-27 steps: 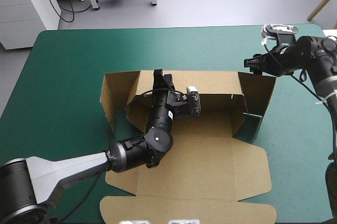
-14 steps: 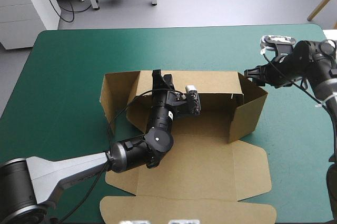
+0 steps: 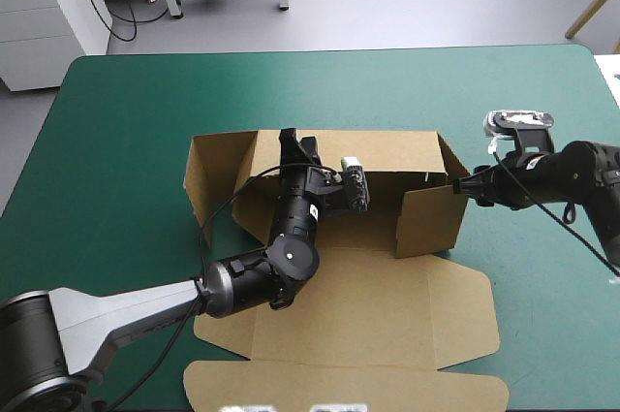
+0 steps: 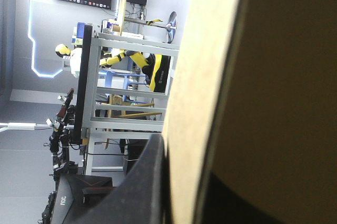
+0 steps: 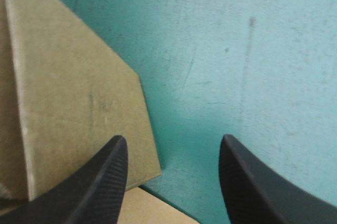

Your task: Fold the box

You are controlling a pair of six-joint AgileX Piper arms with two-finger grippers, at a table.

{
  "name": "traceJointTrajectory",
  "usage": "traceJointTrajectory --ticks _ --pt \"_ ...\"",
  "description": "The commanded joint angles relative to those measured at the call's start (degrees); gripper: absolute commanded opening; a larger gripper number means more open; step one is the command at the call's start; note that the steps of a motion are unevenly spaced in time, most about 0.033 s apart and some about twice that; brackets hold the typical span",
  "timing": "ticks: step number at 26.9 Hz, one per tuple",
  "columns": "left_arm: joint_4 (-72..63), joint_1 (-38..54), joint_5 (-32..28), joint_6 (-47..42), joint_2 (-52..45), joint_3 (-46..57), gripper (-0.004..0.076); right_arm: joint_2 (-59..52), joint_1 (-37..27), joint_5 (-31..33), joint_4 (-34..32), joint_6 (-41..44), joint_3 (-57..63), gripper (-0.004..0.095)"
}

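Brown box (image 3: 368,305) partly raised on the teal-green worktop (image 3: 126,121), an end effector at its back wall and another at its right flap.

The box lies at the worktop's middle, its flat panels reaching toward the near edge; its left flap (image 3: 201,179) stands angled outward; the left end effector (image 3: 295,143) is clenched on the upright back wall (image 3: 397,152), board between its black fingers; the right flap (image 3: 426,218) stands turned inward; the right end effector (image 5: 174,139), fingers spread and grasping nothing, sits just beside that flap's outer face.
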Motion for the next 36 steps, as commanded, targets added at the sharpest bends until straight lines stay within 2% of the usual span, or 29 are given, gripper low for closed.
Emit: traceJointTrajectory --ticks 1,9,19,25,28,29,31,34,36 --pt "1.0 -0.7 1.0 -2.2 -2.0 -1.2 -0.001 -4.4 -0.5 -6.4 6.6 -7.1 3.6 0.0479" --pt "1.0 -0.7 1.0 -2.2 -2.0 -1.2 -0.001 -6.5 -0.5 -7.3 15.8 -22.3 9.9 0.0479" --pt "1.0 -0.7 1.0 -2.2 -2.0 -1.2 -0.001 -6.5 -0.5 -3.1 15.9 -33.2 9.9 0.0479" --pt "1.0 -0.7 1.1 -2.2 -2.0 -1.2 -0.001 -6.5 -0.5 -5.4 17.3 -36.9 9.9 0.0479" --pt "1.0 -0.7 1.0 -1.9 -2.0 -1.2 -0.001 -6.5 -0.2 -5.2 21.7 -41.1 9.9 0.0479" --pt "1.0 -0.7 1.0 -1.6 -2.0 -1.2 -0.001 -6.5 -0.2 -4.8 26.0 -44.4 9.9 0.048" --pt "1.0 -0.7 1.0 -1.6 -2.0 -1.2 -0.001 -6.4 -0.2 -5.2 29.2 -46.8 9.9 0.048" --pt "1.0 -0.7 1.0 -1.6 -2.0 -1.2 -0.001 -6.3 -0.2 -5.0 29.6 -46.8 10.6 0.0479" --pt "1.0 -0.7 1.0 -1.8 -2.0 -1.2 -0.001 -6.3 -0.2 -5.9 32.3 -47.0 13.0 0.0479"
